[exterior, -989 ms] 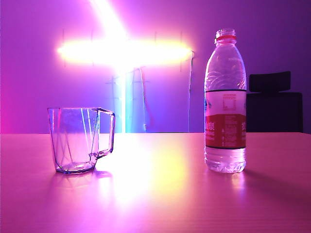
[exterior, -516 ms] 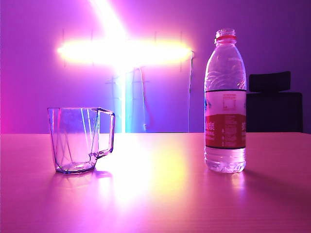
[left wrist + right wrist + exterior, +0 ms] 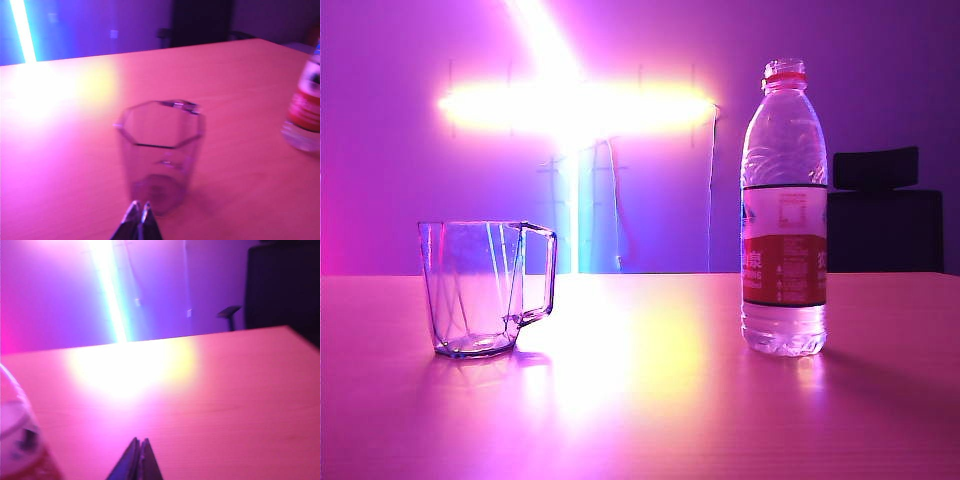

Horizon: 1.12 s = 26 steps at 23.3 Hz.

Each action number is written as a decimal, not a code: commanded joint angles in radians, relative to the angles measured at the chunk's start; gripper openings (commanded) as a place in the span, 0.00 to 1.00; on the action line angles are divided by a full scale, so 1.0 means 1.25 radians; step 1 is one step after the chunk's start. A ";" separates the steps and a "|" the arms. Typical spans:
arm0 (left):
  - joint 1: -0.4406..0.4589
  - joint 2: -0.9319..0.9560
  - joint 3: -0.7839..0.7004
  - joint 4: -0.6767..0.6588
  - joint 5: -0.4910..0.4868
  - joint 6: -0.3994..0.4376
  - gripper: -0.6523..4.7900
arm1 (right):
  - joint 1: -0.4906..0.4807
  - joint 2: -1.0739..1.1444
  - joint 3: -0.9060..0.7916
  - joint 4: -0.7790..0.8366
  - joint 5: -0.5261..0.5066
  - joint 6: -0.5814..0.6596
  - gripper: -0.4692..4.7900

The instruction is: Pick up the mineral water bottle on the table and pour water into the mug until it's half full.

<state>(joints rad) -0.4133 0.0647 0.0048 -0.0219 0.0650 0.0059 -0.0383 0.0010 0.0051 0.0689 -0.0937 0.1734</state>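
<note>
**Start of approach: both grippers empty, bottle and mug untouched**

The mineral water bottle (image 3: 784, 210) stands upright and uncapped on the counter (image 3: 650, 400), well apart from the mug (image 3: 485, 288), which sits upright with its handle turned toward the bottle. No water shows in the mug. Neither arm appears in the exterior view.

Left gripper (image 3: 138, 212): jaws pressed together, holding nothing. The mug (image 3: 160, 155) stands just ahead of the tips; the bottle (image 3: 305, 110) lies well off to one side, partly cut by the frame edge.

Right gripper (image 3: 138, 446): jaws pressed together, empty. The bottle (image 3: 17, 435) sits close by, beside and slightly ahead of the tips, only its shoulder and label visible.

Judged risks:
- Closed jaws advancing on the bottle would push it, not grip it; they must spread first.
- The bottle is tall, open and thin-walled: a nudge could tip it, a hard squeeze could spill water.
- The left tips near the mug could shove the light mug off its spot.
- Strong glare and clear walls may hide the fill level, so overfilling is likely.
</note>
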 commanded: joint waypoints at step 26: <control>-0.275 0.005 0.003 0.007 0.002 -0.002 0.12 | 0.342 1.004 0.110 0.748 -0.026 -0.142 1.00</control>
<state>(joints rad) -0.7563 0.0704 0.0048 -0.0227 0.0673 0.0059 0.3885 1.2118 0.1413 0.8482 -0.1501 -0.0010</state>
